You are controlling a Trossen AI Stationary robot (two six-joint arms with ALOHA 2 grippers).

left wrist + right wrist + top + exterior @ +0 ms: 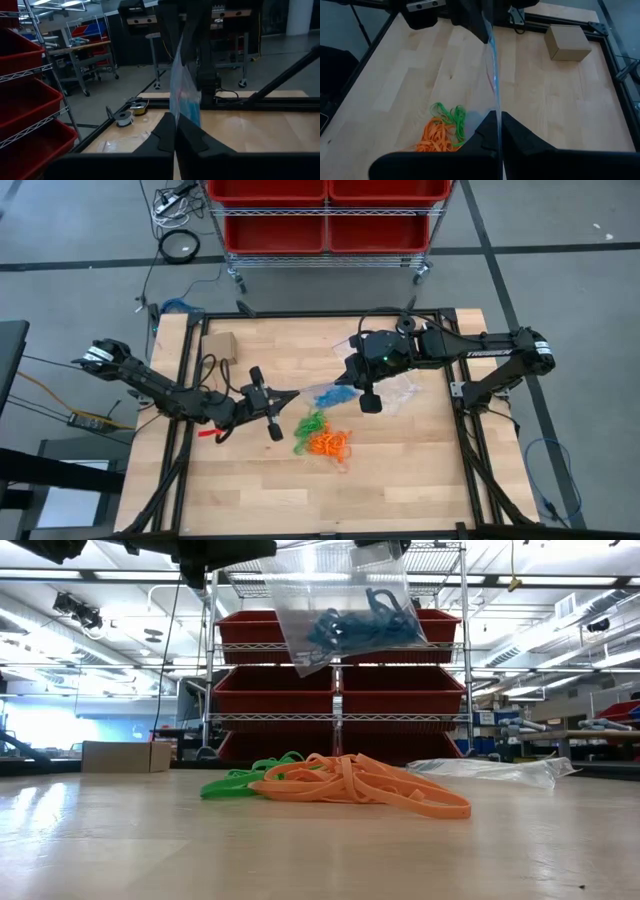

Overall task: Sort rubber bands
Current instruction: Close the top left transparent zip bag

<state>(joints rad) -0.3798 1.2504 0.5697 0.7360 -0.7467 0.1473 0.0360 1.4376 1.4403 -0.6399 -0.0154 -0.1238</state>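
Low view — 1 clear zip bag (340, 605) hung above the table, blue rubber bands (362, 625) bunched inside; 2nd clear bag (495, 770) flat on the wood, contents not discernible. Left gripper (283, 402) pinched tight on one bag edge, right gripper (350, 376) clamped on the opposite edge; bag stretched between them. Loose on wood table (400, 470): 1 green band pile (245, 780) touching 1 orange band pile (360, 785), below the held bag; individual loops too tangled to count. 1 tan cardboard box (220, 345) near far-left corner. Room behind — wire rack w/ red bins (400, 690), workbenches, ceiling lights.
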